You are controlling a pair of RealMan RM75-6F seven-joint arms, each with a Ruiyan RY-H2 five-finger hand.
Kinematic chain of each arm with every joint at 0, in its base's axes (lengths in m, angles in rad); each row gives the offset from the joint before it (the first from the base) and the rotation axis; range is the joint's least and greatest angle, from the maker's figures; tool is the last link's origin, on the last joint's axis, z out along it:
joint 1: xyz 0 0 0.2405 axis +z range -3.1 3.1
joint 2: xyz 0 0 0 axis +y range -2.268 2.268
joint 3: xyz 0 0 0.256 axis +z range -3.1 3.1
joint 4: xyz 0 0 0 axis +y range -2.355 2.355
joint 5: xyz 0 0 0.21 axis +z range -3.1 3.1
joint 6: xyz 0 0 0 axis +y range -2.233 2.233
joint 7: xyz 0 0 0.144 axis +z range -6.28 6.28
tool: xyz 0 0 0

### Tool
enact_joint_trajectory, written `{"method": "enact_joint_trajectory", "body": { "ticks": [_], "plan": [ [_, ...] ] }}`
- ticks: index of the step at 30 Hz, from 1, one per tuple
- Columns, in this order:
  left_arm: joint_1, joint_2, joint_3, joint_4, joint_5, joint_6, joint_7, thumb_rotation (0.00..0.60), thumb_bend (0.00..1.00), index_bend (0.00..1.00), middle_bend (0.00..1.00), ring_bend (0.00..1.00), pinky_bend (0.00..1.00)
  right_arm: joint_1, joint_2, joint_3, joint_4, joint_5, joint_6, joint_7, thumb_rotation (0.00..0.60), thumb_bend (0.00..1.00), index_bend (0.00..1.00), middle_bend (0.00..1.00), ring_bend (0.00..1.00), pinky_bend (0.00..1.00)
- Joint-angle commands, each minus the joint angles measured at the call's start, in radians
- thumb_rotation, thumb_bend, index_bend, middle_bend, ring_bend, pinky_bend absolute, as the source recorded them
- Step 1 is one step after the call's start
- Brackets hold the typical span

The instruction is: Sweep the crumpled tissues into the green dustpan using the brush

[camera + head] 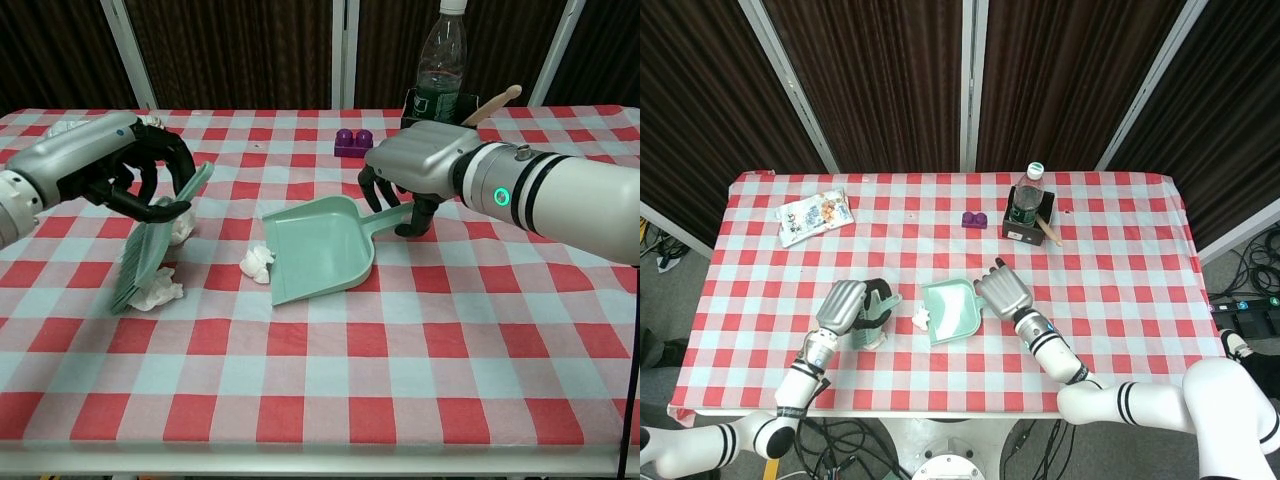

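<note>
My right hand [425, 168] [1005, 292] grips the handle of the green dustpan [318, 250] [952, 310], whose mouth faces left on the checked cloth. My left hand [128, 165] [845, 305] holds the green brush [150, 248] [874, 318] tilted, with its bristles low on the table. One crumpled tissue [257, 262] [921, 320] lies at the pan's lip. A second tissue [163, 291] sits right against the bristles. The brush partly hides a third tissue [182, 226] behind it.
At the back stand a water bottle [438, 55] in a black holder [1025, 225] with a wooden stick [492, 103], and a purple block [350, 141]. A snack packet [813, 217] lies far left. The table's front edge is close below.
</note>
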Motion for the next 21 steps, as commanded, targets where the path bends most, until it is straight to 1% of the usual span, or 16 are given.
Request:
{"method": "enact_joint_trajectory", "body": {
  "ticks": [1,6,10,14,17,21],
  "plan": [
    [-0.017,-0.036,-0.034,0.037,-0.006,-0.008,-0.008,0.6,0.52,0.55,0.56,0.65,0.91,0.0,0.0,-0.001,-0.002,0.0,0.0,0.002,0.6,0.41,0.65,0.57,0.38,0.2],
    [-0.05,-0.09,-0.068,0.093,0.001,-0.029,-0.023,0.6,0.53,0.55,0.56,0.65,0.91,-0.001,-0.003,-0.002,-0.002,-0.001,0.002,0.01,0.6,0.42,0.65,0.57,0.38,0.2],
    [-0.079,-0.138,-0.093,0.141,0.01,-0.048,-0.06,0.6,0.53,0.55,0.56,0.64,0.91,0.001,-0.006,0.002,0.002,0.002,0.002,0.014,0.6,0.42,0.65,0.57,0.38,0.2],
    [-0.093,-0.167,-0.112,0.158,0.027,-0.045,-0.107,0.6,0.53,0.55,0.56,0.64,0.91,0.003,-0.01,0.007,0.004,0.009,0.0,0.02,0.6,0.42,0.65,0.57,0.38,0.2],
    [-0.092,-0.163,-0.113,0.154,0.049,-0.026,-0.117,0.6,0.53,0.55,0.56,0.64,0.91,0.003,-0.01,0.008,0.005,0.016,-0.001,0.021,0.6,0.42,0.65,0.57,0.38,0.2],
    [-0.073,-0.115,-0.102,0.119,0.07,-0.009,-0.134,0.6,0.53,0.55,0.56,0.64,0.91,0.002,-0.006,0.006,0.002,0.023,0.005,0.019,0.6,0.42,0.65,0.57,0.38,0.2]
  ]
}}
